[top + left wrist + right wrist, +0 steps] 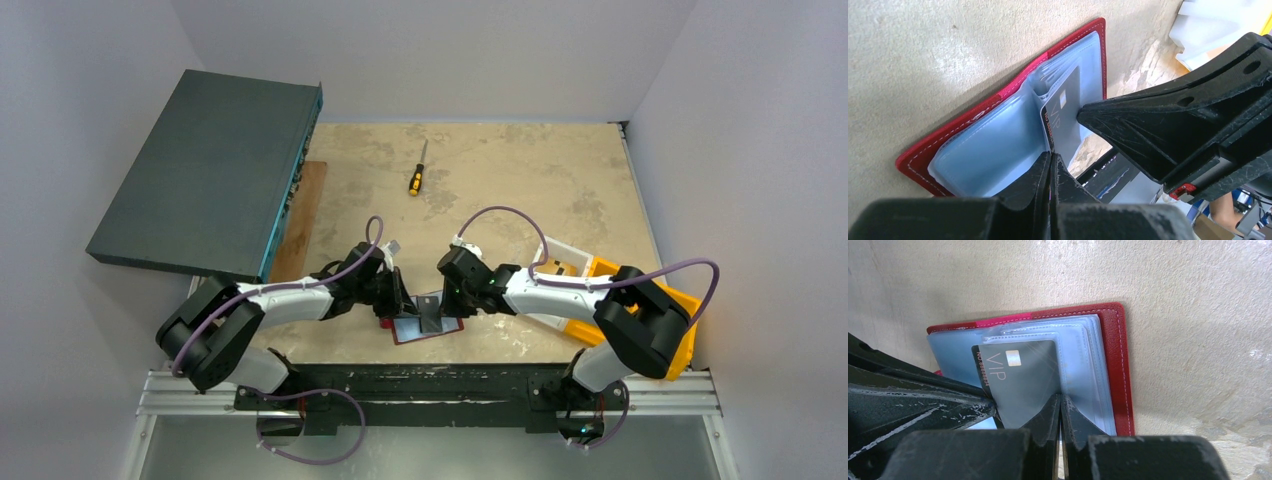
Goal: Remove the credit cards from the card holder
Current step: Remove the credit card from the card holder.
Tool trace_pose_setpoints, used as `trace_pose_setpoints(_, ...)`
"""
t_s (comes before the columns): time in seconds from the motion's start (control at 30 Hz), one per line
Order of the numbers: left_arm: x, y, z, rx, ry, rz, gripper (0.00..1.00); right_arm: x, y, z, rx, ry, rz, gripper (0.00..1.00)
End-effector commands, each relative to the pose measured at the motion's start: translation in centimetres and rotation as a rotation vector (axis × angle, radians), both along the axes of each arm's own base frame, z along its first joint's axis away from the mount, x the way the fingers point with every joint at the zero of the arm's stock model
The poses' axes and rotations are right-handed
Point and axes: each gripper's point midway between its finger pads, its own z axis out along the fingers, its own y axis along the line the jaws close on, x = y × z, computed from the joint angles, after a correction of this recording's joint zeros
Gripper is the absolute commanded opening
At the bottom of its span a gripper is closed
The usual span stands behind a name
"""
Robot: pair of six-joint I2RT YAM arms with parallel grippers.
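Closest to the lens in the left wrist view, the left pincer point(1050, 167) is seen pressed together, with the lower corner of a grey card point(1065, 125) marked VIP pinched in it. That card is tilted up out of the clear sleeves point(993, 145) of the card holder point(918, 159), which is laid open, red cover down, on the worktop point(520, 170).

Same deal from the other side. The right pincer point(1060, 410) is squeezed tight right where the card's opposite edge meets the sleeve pocket, though whether card or plastic is caught there can't be told. So the card is flanked by the two pincers, which are brought in close together and low over the holder. More sleeves are fanned out behind the card, but what's in them can't be made out.

From the top view the holder is found at the near edge of the worktop, roughly in the middle, directly under both pincers.

A screwdriver point(417, 172) is left well apart, toward the far edge. A dark flat box point(205, 175) is perched over the far left corner, with a wooden board point(300, 220) just beside it. An orange bin point(680, 340) and a white bin point(560, 265) are parked at the near right corner, partly covered by the right arm.
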Motion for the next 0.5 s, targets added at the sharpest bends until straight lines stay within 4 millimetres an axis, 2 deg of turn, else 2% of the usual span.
trace_pose_setpoints(0.0,0.46,0.28,1.12,-0.017,-0.054,-0.009,0.00,-1.36,-4.37,-3.55,-0.170,0.063,-0.034,0.00)
trace_pose_setpoints(0.37,0.37,0.99,0.78,0.003,-0.048,0.005,0.00,-1.21,-4.96,-3.63,-0.173,0.066,-0.045,0.00)
trace_pose_setpoints(0.47,0.42,0.83,1.03,-0.013,-0.056,0.002,0.14,-1.24,-4.89,-3.58,-0.167,0.066,-0.042,0.00)
